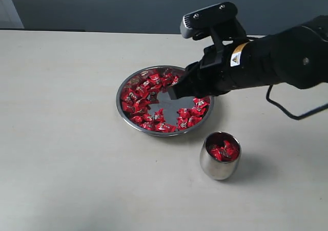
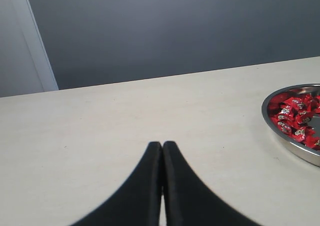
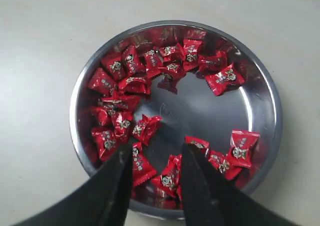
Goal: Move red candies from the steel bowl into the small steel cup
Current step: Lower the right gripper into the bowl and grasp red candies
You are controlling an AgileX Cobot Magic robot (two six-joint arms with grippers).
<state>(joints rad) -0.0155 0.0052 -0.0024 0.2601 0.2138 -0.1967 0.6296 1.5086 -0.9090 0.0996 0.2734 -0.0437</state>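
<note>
The steel bowl [image 1: 121,113] sits mid-table with many red candies [image 1: 141,100] ringing its bare flat bottom. My right gripper [image 1: 174,93] hangs over the bowl's right half. In the right wrist view this gripper [image 3: 157,150] is open, its fingers apart above the near rim, and it holds nothing. Loose candies [image 3: 170,175] lie below the gap. The small steel cup [image 1: 219,165] stands upright in front of the bowl to the right and holds a few red candies [image 1: 224,151]. My left gripper [image 2: 162,145] is shut and empty over bare table, with the bowl's rim [image 2: 295,151] off to one side.
The pale tabletop [image 1: 61,139] spreads wide around the bowl and cup. A grey wall [image 1: 102,5] runs along the far edge. The right arm's black body and cable [image 1: 287,62] reach in from the right above the table.
</note>
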